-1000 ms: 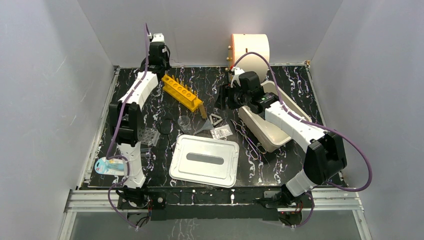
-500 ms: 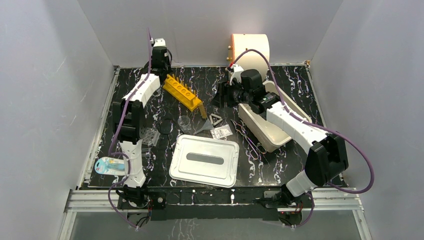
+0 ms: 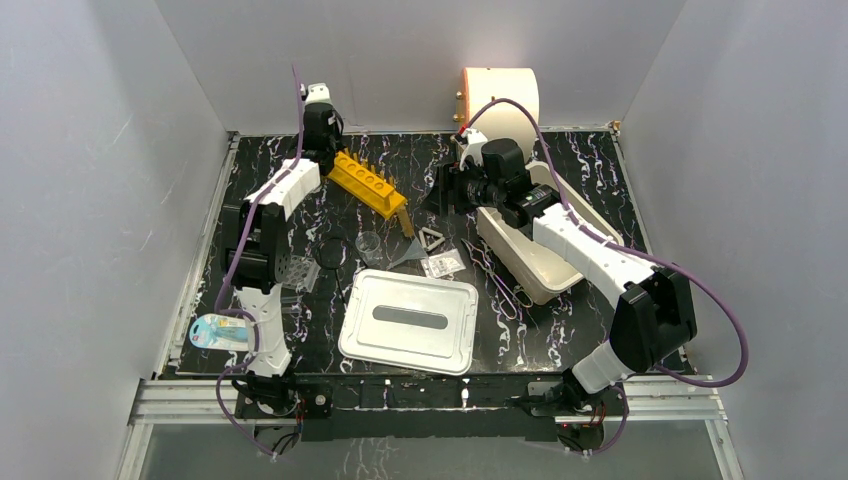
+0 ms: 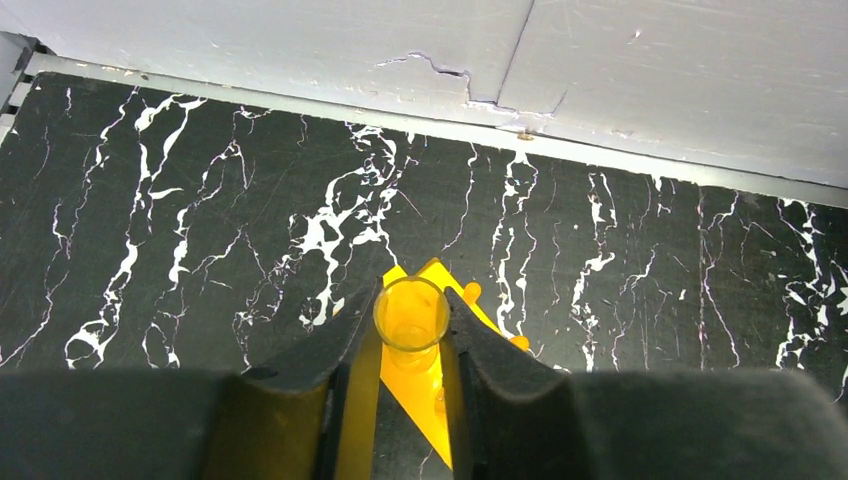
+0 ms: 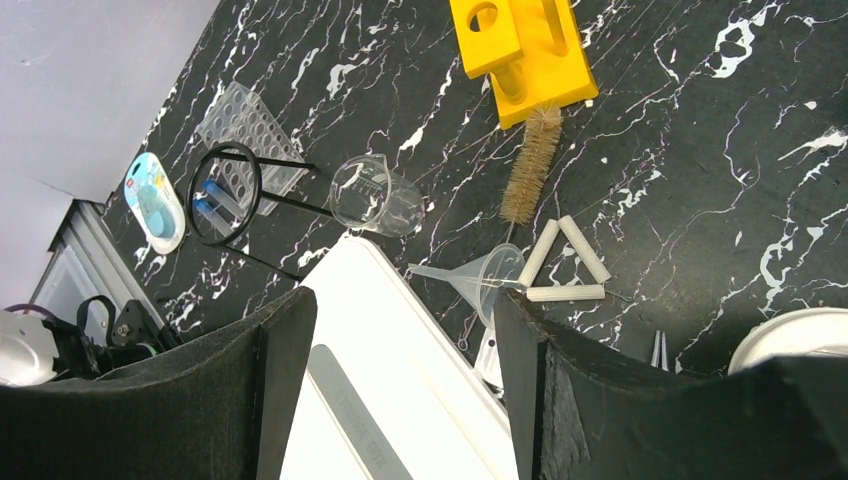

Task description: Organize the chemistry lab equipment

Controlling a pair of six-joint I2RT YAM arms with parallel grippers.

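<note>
My left gripper [image 4: 411, 330] is shut on a clear tube [image 4: 411, 313], held upright over the far end of the orange tube rack [image 4: 425, 385] [image 3: 368, 184]. My right gripper [image 5: 400, 370] hangs open and empty above the table, left of the tub. Below it lie the clear funnel [image 5: 490, 275], the white triangle [image 5: 565, 265], a tiny clear beaker [image 5: 375, 195] and the clear well plate [image 5: 245, 125]. Blue-capped vials [image 5: 215, 200] lie under a black ring stand [image 5: 225, 180]. The wire tongs [image 3: 495, 275] rest beside the tub.
A white tub [image 3: 535, 245] sits at the right and its flat lid [image 3: 408, 320] lies at front centre. A cream drum [image 3: 500, 95] stands at the back wall. A bristle brush [image 5: 528, 165] lies by the rack. A blue and white packet [image 3: 218, 332] lies at front left.
My left arm has lowered the tube over the rack's far end. My right gripper shifted slightly toward the back, then stayed still.
</note>
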